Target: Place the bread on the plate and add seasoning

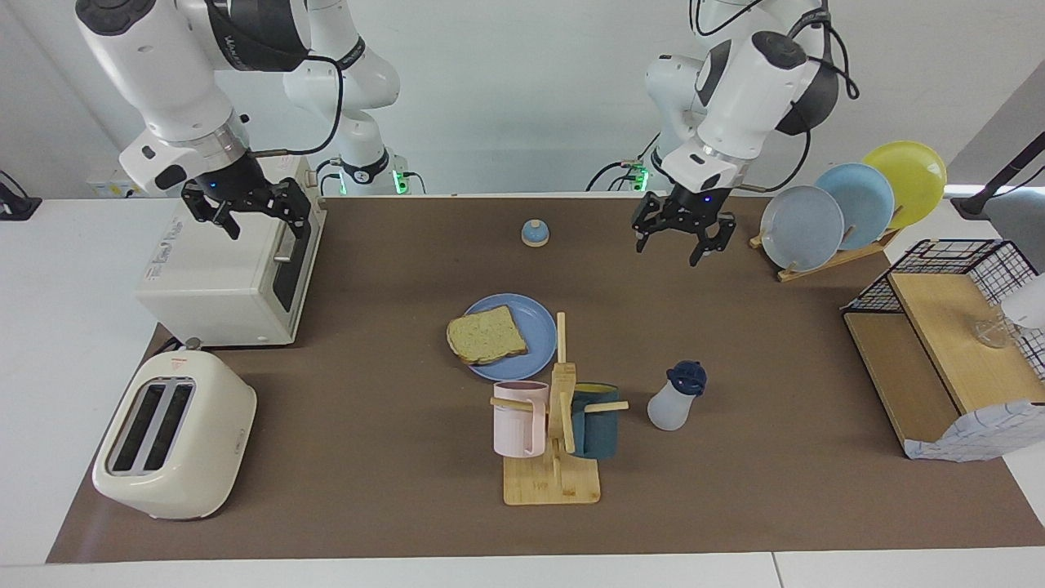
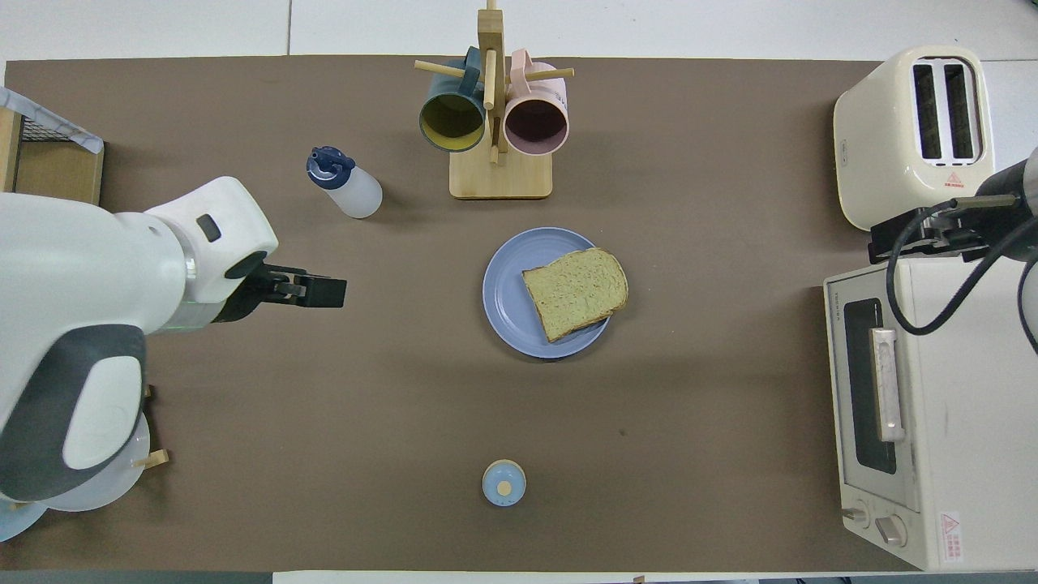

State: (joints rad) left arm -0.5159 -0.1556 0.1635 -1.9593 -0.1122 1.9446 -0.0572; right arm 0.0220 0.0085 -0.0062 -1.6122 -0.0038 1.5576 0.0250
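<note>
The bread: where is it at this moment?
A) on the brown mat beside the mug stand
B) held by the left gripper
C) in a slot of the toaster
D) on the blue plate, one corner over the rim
D: the bread lies flat on the plate, with a corner of the slice past the plate's rim on the side toward the right arm's end of the table.
</note>
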